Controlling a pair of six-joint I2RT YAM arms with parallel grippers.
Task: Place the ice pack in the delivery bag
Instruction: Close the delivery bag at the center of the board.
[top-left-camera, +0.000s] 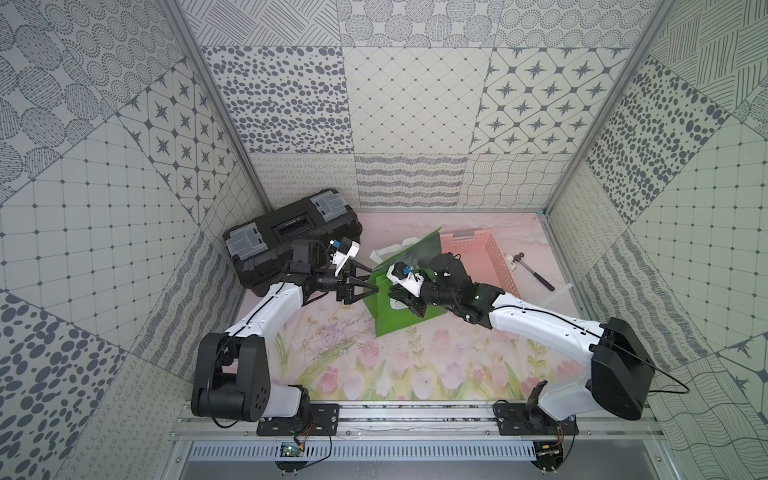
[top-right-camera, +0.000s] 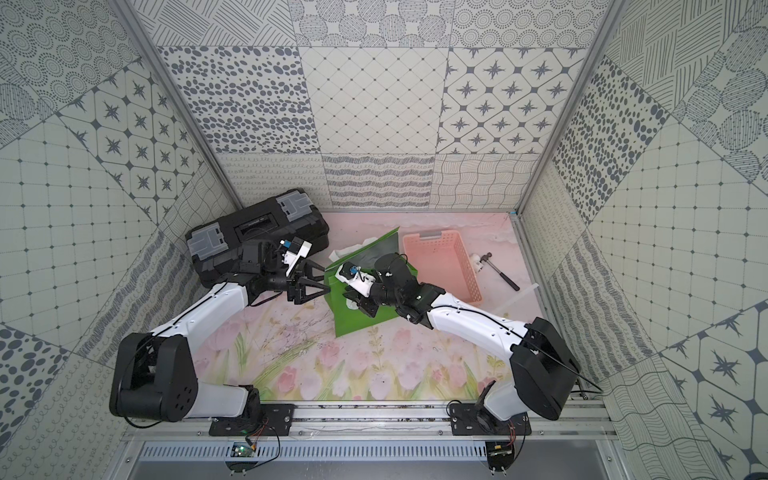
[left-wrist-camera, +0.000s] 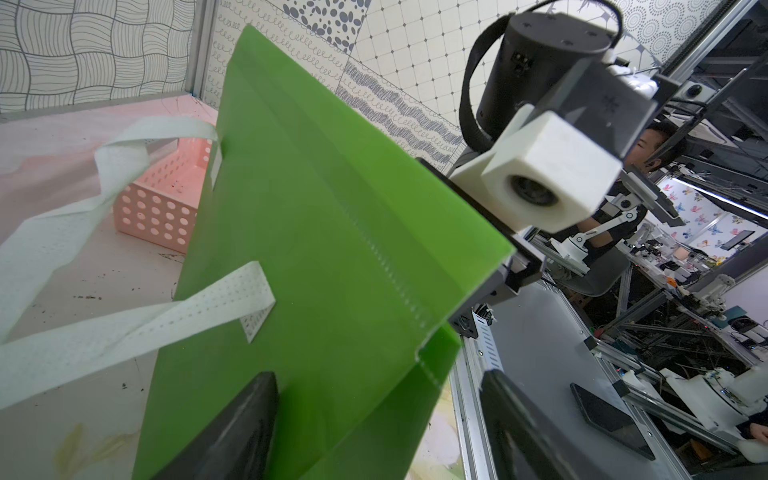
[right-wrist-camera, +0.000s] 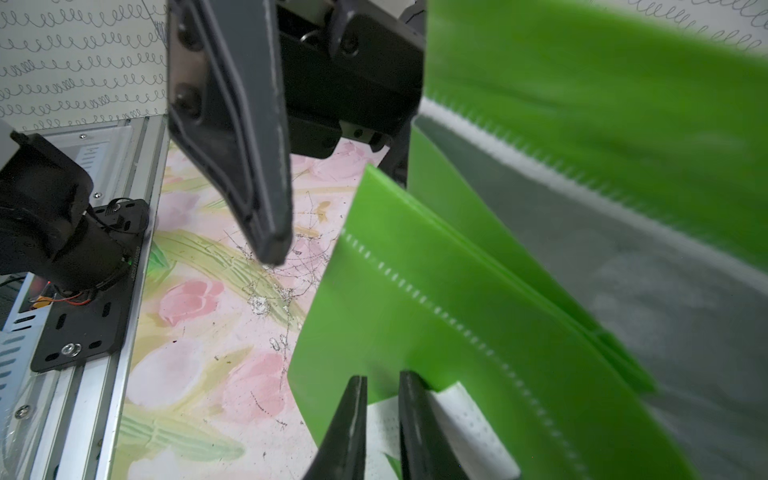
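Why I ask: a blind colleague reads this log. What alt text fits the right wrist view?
The right gripper, jaws nearly together, pinches a white strap handle of the green delivery bag, whose silver lining shows inside. One finger of the open left gripper hangs over the floral mat beside the bag.

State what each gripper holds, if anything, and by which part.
The right gripper pinches the delivery bag by its white strap handle, near the rim. The left gripper stands open, holding nothing.

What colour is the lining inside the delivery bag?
Silvery grey; the lining shows best in the right wrist view, inside the green delivery bag.
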